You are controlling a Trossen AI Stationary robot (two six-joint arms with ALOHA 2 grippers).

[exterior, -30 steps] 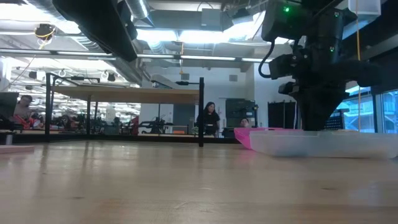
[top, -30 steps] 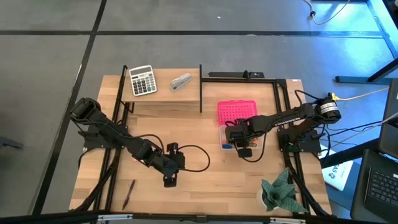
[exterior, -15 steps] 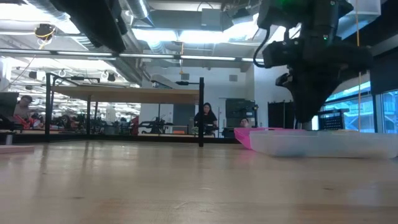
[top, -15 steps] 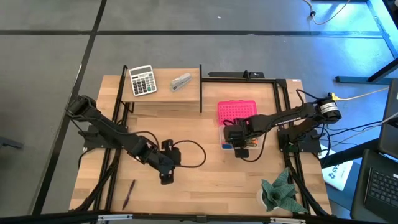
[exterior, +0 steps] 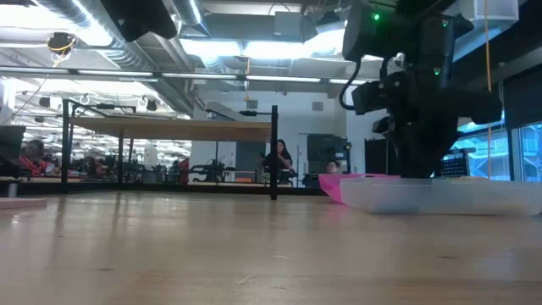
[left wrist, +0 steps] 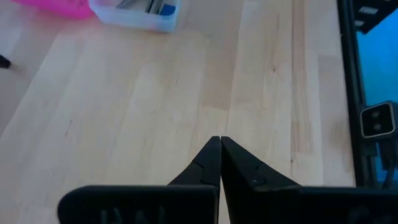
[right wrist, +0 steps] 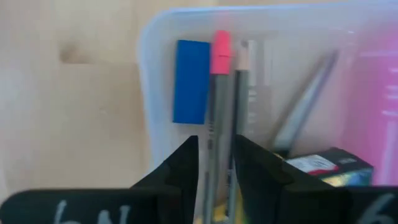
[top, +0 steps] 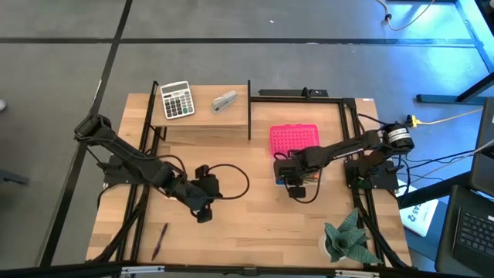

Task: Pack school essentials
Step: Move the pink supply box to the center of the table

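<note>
Right end effector (right wrist: 214, 163) sits over the clear box (right wrist: 149, 74) near the surface's right edge, fingers narrowly apart around a pink-tipped pencil (right wrist: 219, 93) beside the blue eraser (right wrist: 191, 81). Left end effector (left wrist: 220, 144), fully closed and empty, hovers above bare surface (left wrist: 155, 112) near the front-left.

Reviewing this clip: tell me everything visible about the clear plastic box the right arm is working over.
The clear plastic box is a shallow, translucent, round-cornered tray lying flat on the wooden table, just in front of a pink lid. Its top is open. Inside lie a blue eraser, a grey pencil with a pink end, more thin pencils and a crayon box. The right gripper hangs over it, fingers slightly apart on either side of the pencil.
</note>
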